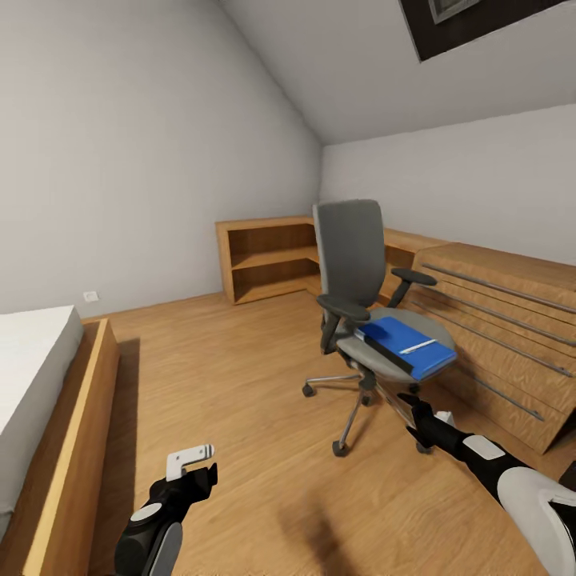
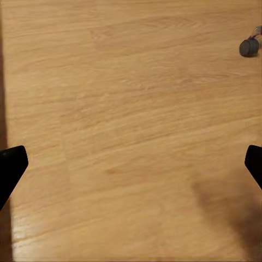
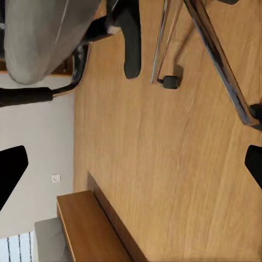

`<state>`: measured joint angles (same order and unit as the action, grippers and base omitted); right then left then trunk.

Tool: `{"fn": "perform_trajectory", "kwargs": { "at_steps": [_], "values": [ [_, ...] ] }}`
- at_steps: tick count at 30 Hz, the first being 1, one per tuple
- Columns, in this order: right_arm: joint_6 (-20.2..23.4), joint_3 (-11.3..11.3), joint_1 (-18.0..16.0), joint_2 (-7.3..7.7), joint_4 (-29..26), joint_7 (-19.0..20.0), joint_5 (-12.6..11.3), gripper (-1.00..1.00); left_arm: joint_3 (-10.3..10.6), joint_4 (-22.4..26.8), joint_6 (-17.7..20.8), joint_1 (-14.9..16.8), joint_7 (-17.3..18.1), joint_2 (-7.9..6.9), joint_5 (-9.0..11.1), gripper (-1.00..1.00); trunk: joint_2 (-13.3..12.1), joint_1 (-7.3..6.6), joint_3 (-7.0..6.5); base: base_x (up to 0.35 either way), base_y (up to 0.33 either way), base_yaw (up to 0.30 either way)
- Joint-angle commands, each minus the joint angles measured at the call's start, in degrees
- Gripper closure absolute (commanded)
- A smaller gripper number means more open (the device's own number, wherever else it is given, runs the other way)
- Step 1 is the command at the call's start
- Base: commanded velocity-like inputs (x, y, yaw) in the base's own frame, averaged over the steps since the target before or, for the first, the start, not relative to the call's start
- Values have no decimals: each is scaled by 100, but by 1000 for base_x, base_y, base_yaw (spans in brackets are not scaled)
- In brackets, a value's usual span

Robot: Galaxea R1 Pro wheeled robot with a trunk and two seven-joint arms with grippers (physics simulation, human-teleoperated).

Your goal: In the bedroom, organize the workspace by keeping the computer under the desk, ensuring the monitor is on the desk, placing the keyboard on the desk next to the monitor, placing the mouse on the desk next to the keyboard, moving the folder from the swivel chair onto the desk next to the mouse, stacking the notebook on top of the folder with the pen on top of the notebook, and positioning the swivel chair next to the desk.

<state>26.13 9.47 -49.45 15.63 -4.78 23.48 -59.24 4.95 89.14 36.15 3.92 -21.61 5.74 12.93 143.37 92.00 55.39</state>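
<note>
Claws first: the right claw (image 1: 418,410) hangs low beside the swivel chair (image 1: 364,308), its fingers spread wide and holding nothing; the left claw (image 1: 192,464) hovers over bare floor (image 2: 136,109), well apart from the chair, also spread and empty. On the chair seat lies the folder (image 1: 404,342), with a thin pale object, probably the pen (image 1: 418,347), on top. From the right claw the folder sits above and just beyond, its long axis running diagonally across the seat. The right arm is clearly nearer, so the pickup likely falls to it.

Even, soft rendered light; a blurry dark shadow smudges the floor (image 1: 320,528); edges stretch wide-angle.
</note>
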Motion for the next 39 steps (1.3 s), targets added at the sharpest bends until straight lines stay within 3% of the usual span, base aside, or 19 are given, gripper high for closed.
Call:
{"fn": "perform_trajectory", "kwargs": {
  "at_steps": [1,11,22,29,36,37,38,39],
  "values": [
    [33,46,-3,1,1,8,18,-100,6,6,15,3,-54,3,60,-100,3,-2,6,-30,0,0],
    [33,46,-3,-1,2,8,18,-100,19,6,15,3,-54,6,60,-100,3,-2,6,-222,0,0],
    [28,46,-3,1,2,6,18,-100,23,6,15,1,-54,6,60,-100,3,-2,6,-28,0,0],
    [-110,45,-3,-3,-3,0,28,-100,24,6,15,3,-57,6,60,-100,-7,-20,-149,-1,0,0],
    [-1038,24,9,-132,67,-10,595,-100,112,-384,-26,3,-105,19,56,-100,-94,-77,-296,0,0,0],
    [-2077,22,132,-316,222,-17,1139,-100,154,-635,-43,2,-154,22,48,-100,-134,-99,-314,0,0,0],
    [-2588,18,215,-400,324,-20,1428,-100,164,-711,-48,2,-183,21,48,-100,-174,-120,-332,0,0,0],
    [-2830,17,258,-445,374,-22,1575,-100,166,-745,-49,2,-194,20,49,-100,-214,-142,-350,0,0,0]
  ]
}}
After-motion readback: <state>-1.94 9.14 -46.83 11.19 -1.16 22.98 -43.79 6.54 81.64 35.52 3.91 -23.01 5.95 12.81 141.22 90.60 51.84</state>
